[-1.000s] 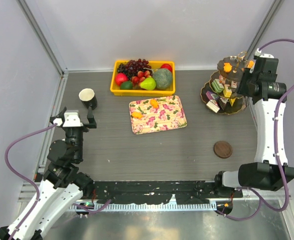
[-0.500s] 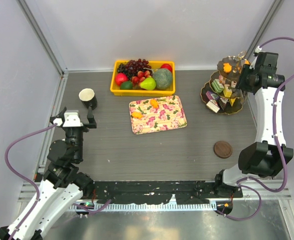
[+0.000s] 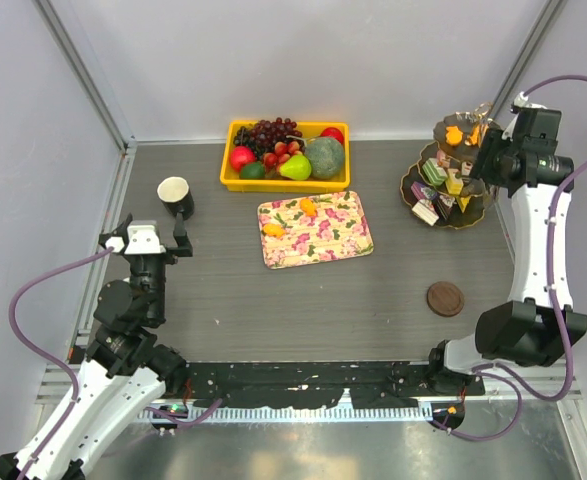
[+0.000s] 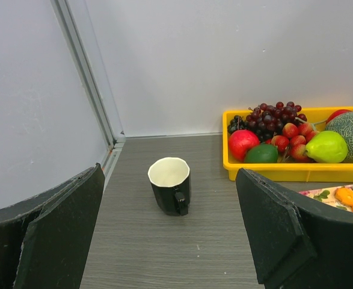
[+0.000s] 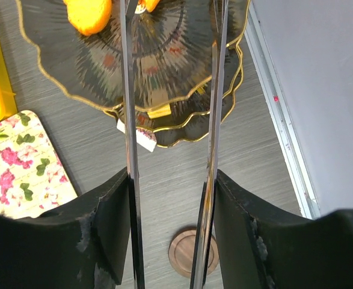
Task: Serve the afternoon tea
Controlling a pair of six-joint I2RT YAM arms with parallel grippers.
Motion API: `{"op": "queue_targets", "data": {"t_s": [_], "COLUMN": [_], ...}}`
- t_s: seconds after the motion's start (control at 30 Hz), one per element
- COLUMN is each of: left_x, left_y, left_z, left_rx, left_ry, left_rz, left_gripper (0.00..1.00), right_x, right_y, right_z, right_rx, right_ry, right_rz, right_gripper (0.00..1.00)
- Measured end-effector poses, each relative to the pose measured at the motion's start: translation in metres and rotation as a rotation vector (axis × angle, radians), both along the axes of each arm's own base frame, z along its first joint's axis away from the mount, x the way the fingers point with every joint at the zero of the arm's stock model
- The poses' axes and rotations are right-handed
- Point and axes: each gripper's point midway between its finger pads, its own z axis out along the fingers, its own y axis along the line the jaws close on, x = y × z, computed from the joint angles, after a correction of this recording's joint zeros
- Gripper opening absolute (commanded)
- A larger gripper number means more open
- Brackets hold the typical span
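The dark gold-rimmed three-tier stand (image 3: 425, 193) stands at the back right with multicoloured cake pieces (image 3: 438, 175) on its lower tiers and two orange pastries (image 3: 454, 132) on top. My right gripper (image 3: 485, 158) (image 5: 171, 180) is over it, shut on metal tongs (image 5: 127, 120). The tong blades stand apart above the top tier (image 5: 62, 90), with an orange pastry (image 5: 89, 12) lying left of them. The black cup (image 3: 176, 196) (image 4: 171, 185) stands upright in front of my open left gripper (image 3: 153, 232) (image 4: 176, 241). Two orange pastries (image 3: 308, 209) lie on the floral tray. The light-blue cup is out of view.
A yellow bin (image 3: 231, 181) of fruit stands at the back centre, also in the left wrist view (image 4: 284, 171). The floral tray (image 3: 338, 235) lies just in front of it. A round wooden coaster (image 3: 445, 298) (image 5: 194, 253) lies at the right, below the stand. Walls close the back and both sides.
My right gripper with the tongs has shifted slightly back over the stand. An orange pastry that was at the tongs' tips now lies on the top tier beside the first. The left arm has not moved.
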Motion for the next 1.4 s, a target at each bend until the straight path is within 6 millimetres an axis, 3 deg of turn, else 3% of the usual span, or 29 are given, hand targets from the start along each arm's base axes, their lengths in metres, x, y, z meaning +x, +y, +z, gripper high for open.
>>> {"op": "queue_targets", "data": {"t_s": [0.17, 0.3, 0.37, 0.53, 0.67, 0.8, 1.0, 1.1, 1.2, 1.4], "left_x": [0.0, -0.001, -0.001, -0.001, -0.001, 0.0, 0.0, 0.0, 0.0, 0.0], "left_y": [0.0, 0.0, 0.0, 0.0, 0.0, 0.0, 0.0, 0.0, 0.0, 0.0], "left_z": [0.0, 0.001, 0.001, 0.001, 0.001, 0.0, 0.0, 0.0, 0.0, 0.0], "left_rx": [-0.001, -0.001, -0.001, -0.001, -0.001, -0.001, -0.001, -0.001, -0.001, -0.001], "left_ry": [-0.002, -0.002, -0.002, -0.002, -0.002, -0.002, -0.002, -0.002, -0.002, -0.002], "left_rz": [0.0, 0.0, 0.0, 0.0, 0.0, 0.0, 0.0, 0.0, 0.0, 0.0], "left_gripper": [0.99, 0.99, 0.99, 0.99, 0.99, 0.99, 0.99, 0.99, 0.99, 0.99], "right_x": [-0.024, -0.046, -0.053, -0.06, -0.069, -0.075, -0.067, -0.062, -0.055, -0.024], "right_y": [0.009, 0.029, 0.046, 0.114, 0.169, 0.215, 0.27, 0.289, 0.303, 0.319], "right_z": [0.016, 0.026, 0.031, 0.036, 0.012, -0.029, -0.095, -0.131, -0.152, -0.165], "right_rx": [0.0, 0.0, -0.002, -0.008, -0.002, -0.005, -0.056, -0.085, -0.115, -0.178], "right_ry": [-0.058, -0.105, -0.126, -0.143, -0.083, 0.034, 0.217, 0.312, 0.369, 0.376], "right_rz": [0.002, 0.036, 0.082, 0.285, 0.453, 0.577, 0.704, 0.741, 0.763, 0.767], "right_gripper": [0.46, 0.45, 0.45, 0.45, 0.45, 0.45, 0.46, 0.47, 0.48, 0.51]}}
